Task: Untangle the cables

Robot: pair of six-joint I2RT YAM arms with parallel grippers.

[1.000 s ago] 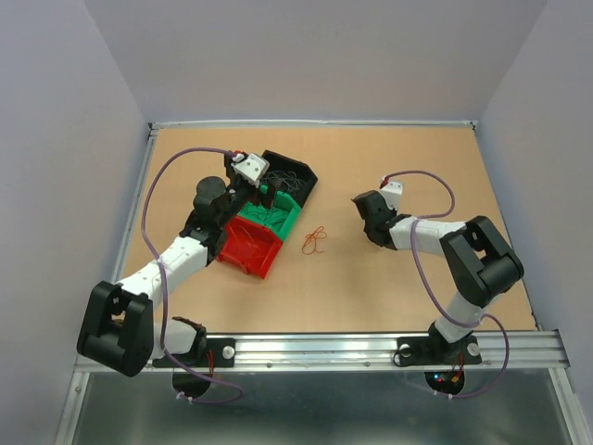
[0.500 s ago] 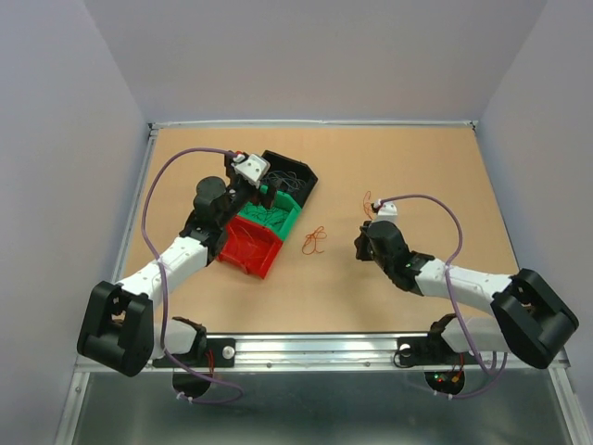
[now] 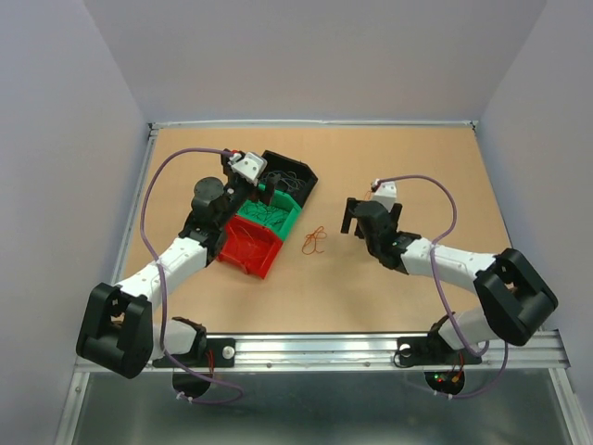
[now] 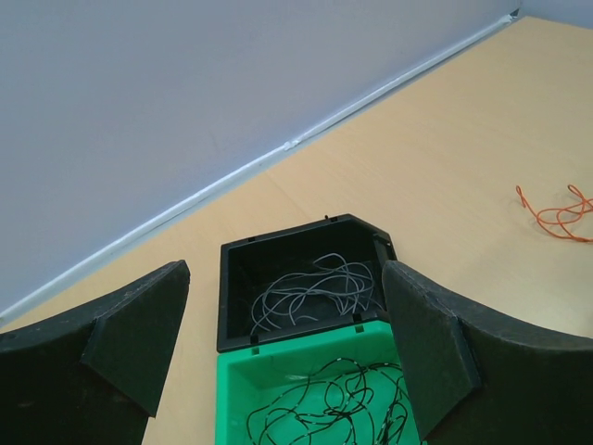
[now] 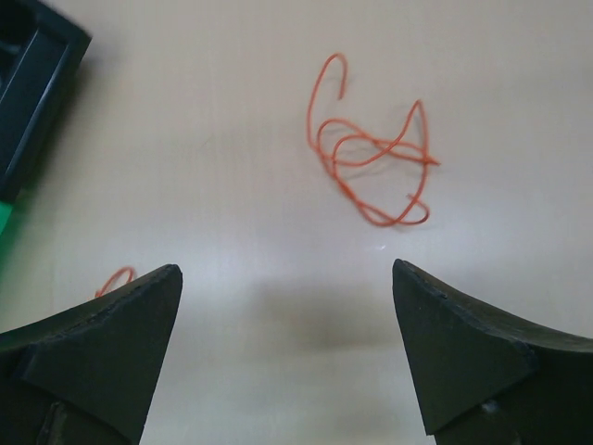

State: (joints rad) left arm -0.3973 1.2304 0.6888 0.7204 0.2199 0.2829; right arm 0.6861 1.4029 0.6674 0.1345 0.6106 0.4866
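Top external: left claw (image 4: 285,274) over bins (image 3: 243,250), right claw (image 5: 287,278) near orange cable (image 3: 315,241), both wide, empty

Showing a smooth, matt wood-look table (image 3: 417,167), slightly glossy moulded plastic in the black bin (image 4: 278,239), green bin (image 4: 236,399) and red bin (image 3: 248,250), a thin, smooth-coated orange cable (image 5: 371,159), matt black, faintly grainy right fingers (image 5: 463,343), and a brushed metal rail (image 3: 324,348).
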